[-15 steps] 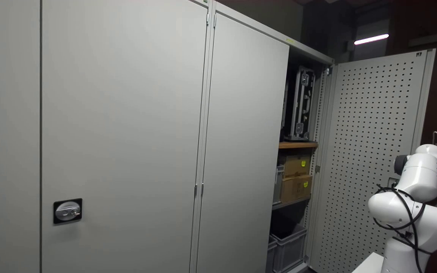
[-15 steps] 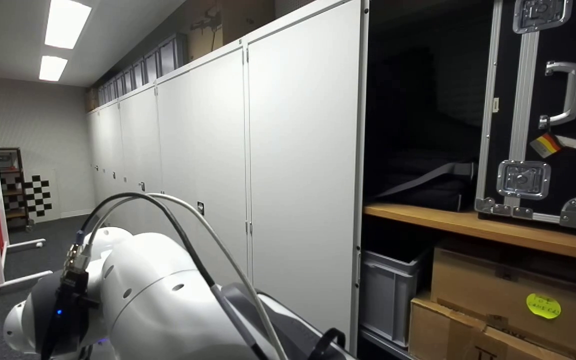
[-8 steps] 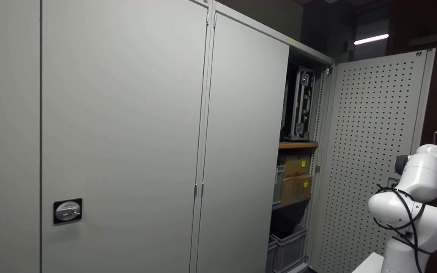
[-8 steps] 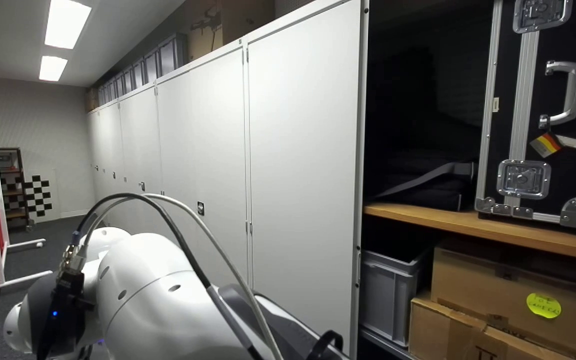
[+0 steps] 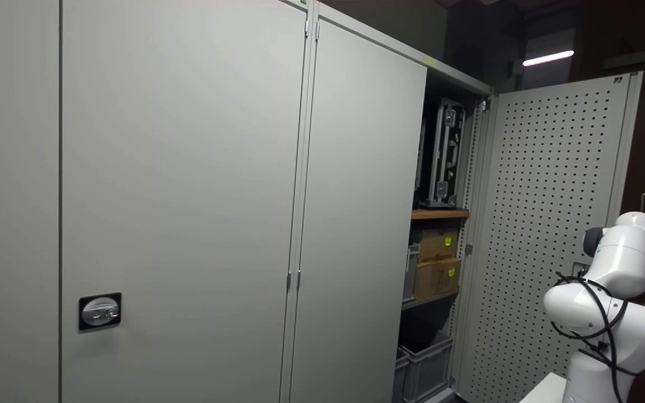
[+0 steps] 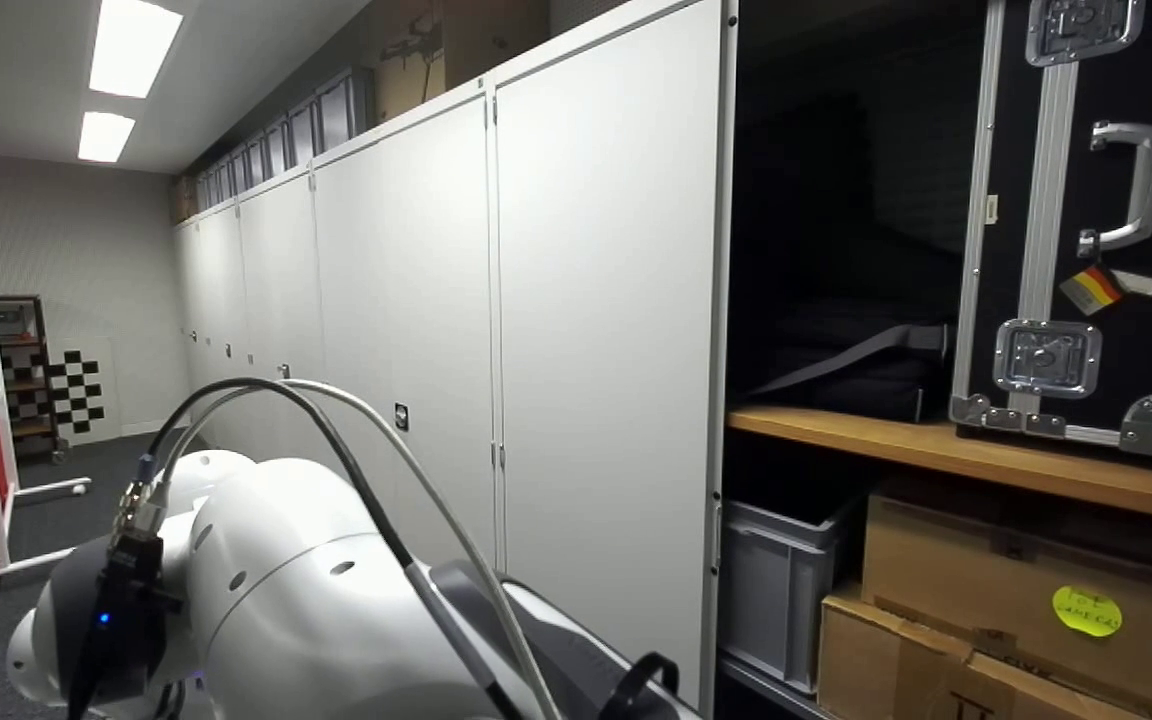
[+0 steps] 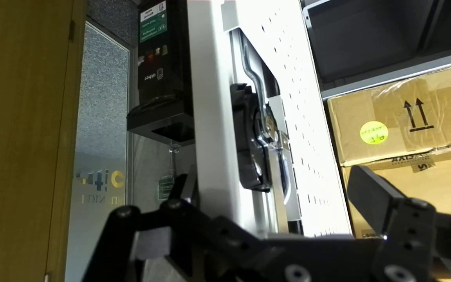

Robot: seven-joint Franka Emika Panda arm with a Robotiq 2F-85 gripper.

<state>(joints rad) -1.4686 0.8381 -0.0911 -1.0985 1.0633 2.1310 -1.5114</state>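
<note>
The gripper (image 7: 274,182) stood wide open and had hold of nothing; in the wrist view its fingers (image 7: 370,196) spread to either side of the free edge of the perforated door (image 5: 546,196), though whether they touched it could not be told. The door stood open, swung out from the cabinet (image 5: 356,196). The black latch (image 7: 249,145) sat on the door beside that free edge, between the fingers in the wrist view. In an exterior view the white arm (image 5: 622,263) appeared in front of the door's perforated face. Cartons (image 7: 354,109) lay inside the cabinet near the door's hinged side, and a black flight case (image 6: 1096,190) stood there on a wooden shelf (image 6: 936,450). On the door's outer side, the wrist view showed a black bin (image 7: 161,86) with printed labels and, farther from the door, a wooden panel (image 7: 22,137).
</note>
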